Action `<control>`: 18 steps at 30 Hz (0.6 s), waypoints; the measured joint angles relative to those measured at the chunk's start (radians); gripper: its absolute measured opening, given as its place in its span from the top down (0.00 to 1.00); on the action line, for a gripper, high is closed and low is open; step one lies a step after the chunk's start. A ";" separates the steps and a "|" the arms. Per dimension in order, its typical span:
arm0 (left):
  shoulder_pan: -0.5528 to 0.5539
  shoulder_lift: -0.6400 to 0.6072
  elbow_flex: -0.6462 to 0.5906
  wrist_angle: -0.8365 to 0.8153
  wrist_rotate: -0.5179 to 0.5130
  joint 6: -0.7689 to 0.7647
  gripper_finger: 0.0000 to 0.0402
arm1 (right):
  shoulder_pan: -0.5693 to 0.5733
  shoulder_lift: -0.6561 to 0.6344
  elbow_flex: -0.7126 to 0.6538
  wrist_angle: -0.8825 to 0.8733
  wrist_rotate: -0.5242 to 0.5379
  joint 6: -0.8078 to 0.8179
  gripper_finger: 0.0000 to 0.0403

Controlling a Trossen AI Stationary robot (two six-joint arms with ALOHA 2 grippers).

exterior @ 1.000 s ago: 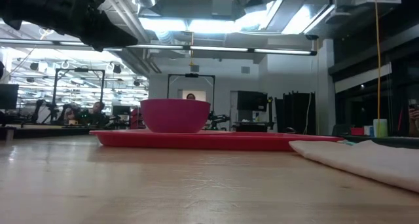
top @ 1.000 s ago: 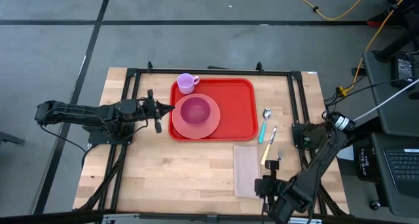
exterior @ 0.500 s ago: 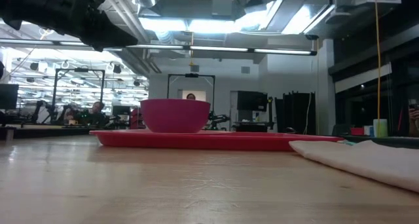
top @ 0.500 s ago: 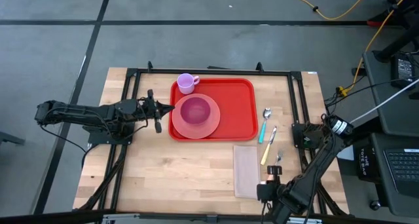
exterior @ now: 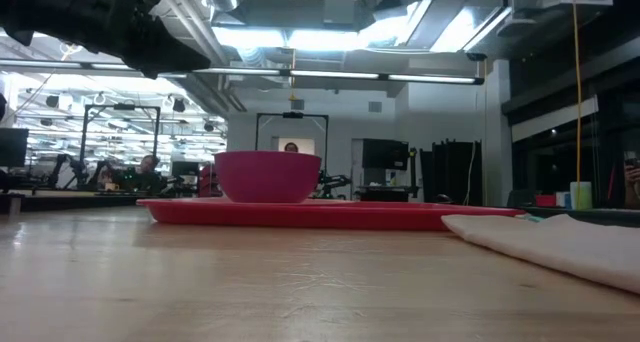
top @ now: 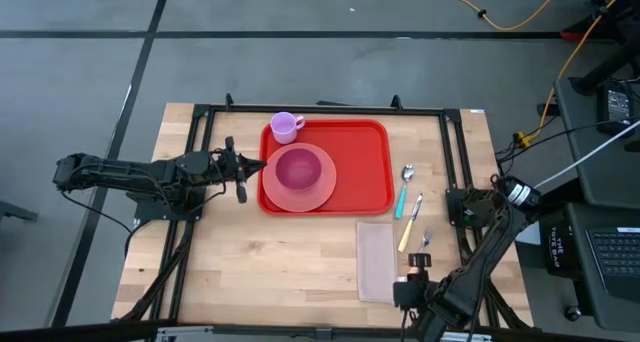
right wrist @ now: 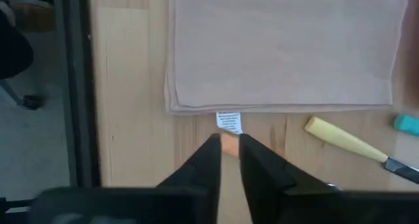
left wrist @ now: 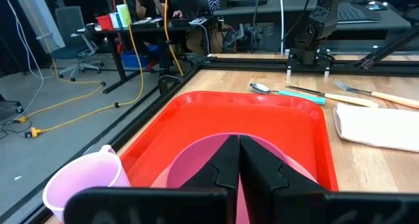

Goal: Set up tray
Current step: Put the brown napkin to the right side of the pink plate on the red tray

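Note:
The red tray (top: 350,167) (exterior: 330,214) lies flat at the table's middle. On its left half sits a salmon-pink plate (top: 315,194) with a magenta bowl (top: 298,169) (exterior: 268,175) on it. A lilac cup (top: 285,127) (left wrist: 82,181) stands in the tray's far left corner. My left gripper (top: 241,172) (left wrist: 236,160) hovers shut at the tray's left edge, pointing at the bowl. My right gripper (top: 408,279) (right wrist: 228,149) is near the table's near edge, just beyond the beige napkin's (top: 375,261) (right wrist: 288,47) near right corner. It points down with a narrow gap between its fingers.
A teal-handled spoon (top: 405,187), a yellow-handled knife (top: 410,225) and a fork (top: 423,242) lie on the wood right of the tray. The tray's right half is bare. A black frame (top: 455,172) borders the table. People sit at desks in the room beyond the table.
My right gripper has drawn back a little toward the table's near edge. The left arm and all the tableware have stayed put.

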 joint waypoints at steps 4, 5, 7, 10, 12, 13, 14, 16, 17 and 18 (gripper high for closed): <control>0.000 0.000 0.000 0.000 0.000 0.000 0.99 | 0.015 0.000 0.000 0.001 0.046 0.002 0.74; 0.000 0.000 0.000 0.000 0.000 0.000 0.98 | 0.017 0.000 0.000 0.001 0.064 0.002 0.71; 0.000 0.000 0.000 0.000 0.000 0.000 0.98 | 0.021 0.000 0.000 0.001 0.097 0.003 0.64; 0.000 0.000 0.000 0.000 0.000 0.000 0.98 | 0.022 0.000 0.000 0.002 0.104 0.002 0.53; 0.000 0.000 0.000 0.000 0.000 0.000 0.99 | 0.022 0.000 0.000 0.001 0.093 -0.017 0.48; 0.000 0.000 0.000 0.000 0.000 0.000 0.99 | 0.022 0.000 0.000 0.003 0.080 -0.021 0.46; 0.000 0.000 0.000 0.000 0.000 0.000 0.99 | 0.022 0.000 0.000 0.003 0.073 -0.024 0.44; 0.000 0.000 0.000 0.000 0.000 0.000 0.99 | 0.022 0.000 -0.001 0.004 0.073 -0.022 0.42; 0.000 0.000 0.000 0.000 0.000 0.000 0.99 | 0.022 0.000 -0.001 0.005 0.073 -0.020 0.42; 0.000 0.000 0.000 0.000 0.000 0.000 0.99 | 0.022 0.000 -0.001 0.007 0.072 -0.020 0.42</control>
